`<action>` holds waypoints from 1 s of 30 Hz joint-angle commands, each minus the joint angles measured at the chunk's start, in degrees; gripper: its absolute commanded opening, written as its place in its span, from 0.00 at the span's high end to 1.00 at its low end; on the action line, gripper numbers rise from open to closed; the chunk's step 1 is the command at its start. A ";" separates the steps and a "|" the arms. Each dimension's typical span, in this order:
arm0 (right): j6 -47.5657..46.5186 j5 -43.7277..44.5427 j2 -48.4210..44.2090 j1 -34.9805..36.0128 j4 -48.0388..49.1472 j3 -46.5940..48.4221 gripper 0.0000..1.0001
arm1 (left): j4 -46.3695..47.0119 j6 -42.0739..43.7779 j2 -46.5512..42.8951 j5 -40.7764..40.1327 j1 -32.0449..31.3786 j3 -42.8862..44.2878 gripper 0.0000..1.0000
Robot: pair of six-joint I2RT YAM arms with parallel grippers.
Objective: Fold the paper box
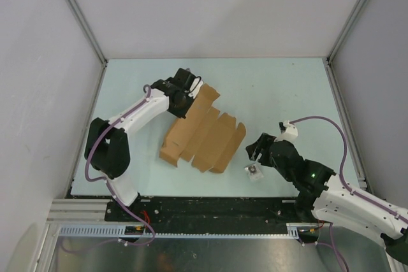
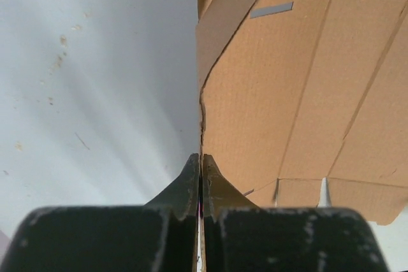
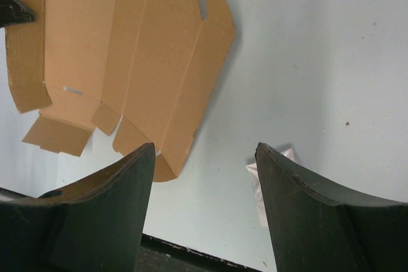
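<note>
Cardboard-brown, the paper box (image 1: 203, 135) is tilted, one side raised off the worktop (image 1: 287, 87). The left pincer (image 2: 201, 157) is pinching its far flap edge, seemingly beginning the first fold; the right pincer (image 3: 204, 150) hovers spread, well apart. Next, that flap needs folding along its crease.

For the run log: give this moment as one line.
box: tilted, unfolded | left gripper: shut on box edge | right gripper: open, empty
</note>
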 commanded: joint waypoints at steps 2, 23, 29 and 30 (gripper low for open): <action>-1.63 -0.86 0.19 -0.37 0.28 2.80 0.30 | -1.47 10.76 -1.02 -1.48 -0.08 4.27 1.00; -9.72 -4.02 -1.75 -1.60 0.37 3.59 0.29 | -0.33 29.58 2.14 -3.42 -12.38 4.62 1.00; -17.17 -7.62 0.53 -4.92 5.10 3.94 0.31 | 1.08 30.28 1.36 -1.93 -14.41 4.36 1.00; -18.24 -8.58 1.23 -5.72 6.85 4.20 0.32 | 1.17 30.20 1.09 -1.66 -14.49 3.92 1.00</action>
